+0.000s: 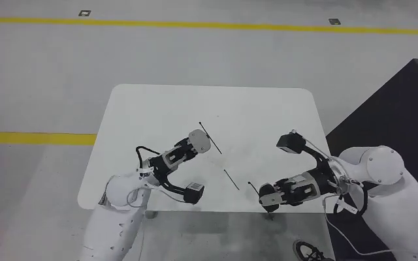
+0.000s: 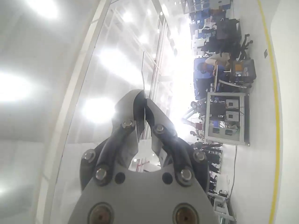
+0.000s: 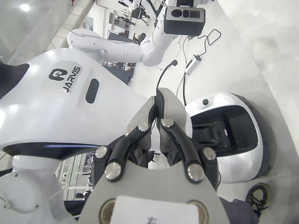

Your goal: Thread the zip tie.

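Note:
My left gripper (image 1: 206, 138) is held over the middle of the white table (image 1: 150, 111), shut on a thin black zip tie (image 1: 210, 138) that runs slantwise past its tips. In the left wrist view the fingers (image 2: 154, 113) pinch that strip (image 2: 143, 71), whose free end sticks straight out. My right gripper (image 1: 262, 194) is near the table's front edge, shut on a second short black zip tie (image 1: 253, 188). The right wrist view shows that gripper (image 3: 157, 94) pinching a curved tie whose head (image 3: 173, 63) stands clear of the tips.
A short dark line (image 1: 231, 179) lies on the table between the two grippers; I cannot tell if it is another tie or a shadow. A black surface (image 1: 385, 111) borders the table on the right. A shoe (image 1: 305, 250) shows below the front edge.

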Motion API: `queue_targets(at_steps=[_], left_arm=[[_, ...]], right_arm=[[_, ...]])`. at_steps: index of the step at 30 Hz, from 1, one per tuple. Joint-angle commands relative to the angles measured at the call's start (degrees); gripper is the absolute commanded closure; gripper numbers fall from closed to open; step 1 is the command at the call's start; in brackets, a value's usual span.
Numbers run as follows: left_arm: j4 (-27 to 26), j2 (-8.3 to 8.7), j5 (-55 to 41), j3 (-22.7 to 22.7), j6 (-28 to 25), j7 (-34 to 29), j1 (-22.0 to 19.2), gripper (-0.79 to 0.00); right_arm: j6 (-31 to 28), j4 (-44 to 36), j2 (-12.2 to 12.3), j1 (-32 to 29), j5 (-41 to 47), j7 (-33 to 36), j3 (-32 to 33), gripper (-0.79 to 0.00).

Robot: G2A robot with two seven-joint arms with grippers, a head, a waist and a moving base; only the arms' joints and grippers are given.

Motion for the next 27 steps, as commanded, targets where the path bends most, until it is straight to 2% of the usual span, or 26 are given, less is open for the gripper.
queue_targets(at_steps=[1,9,17,27], left_arm=[[-0.58,0.05,1.06,0.15,0.20,-0.53,0.25,0.000],[-4.00,0.62,11.25,2.94,3.77,-0.38,2.19,0.000],[-4.81,1.10,11.84,4.23,8.72,0.63,2.28,0.000],[-4.51,1.57,14.19,4.92,11.02,-1.42,1.36,0.000]], right_arm=[[1.21,0.05,0.02,-0.20,-1.35,-1.60,-0.30,0.000],[2.10,-0.61,0.18,0.00,-7.32,-3.95,-1.39,0.000],[2.14,-1.46,0.18,0.45,-8.21,-5.25,-2.18,0.000],[2.41,-2.24,0.20,0.74,-8.57,-5.24,-3.47,0.000]])
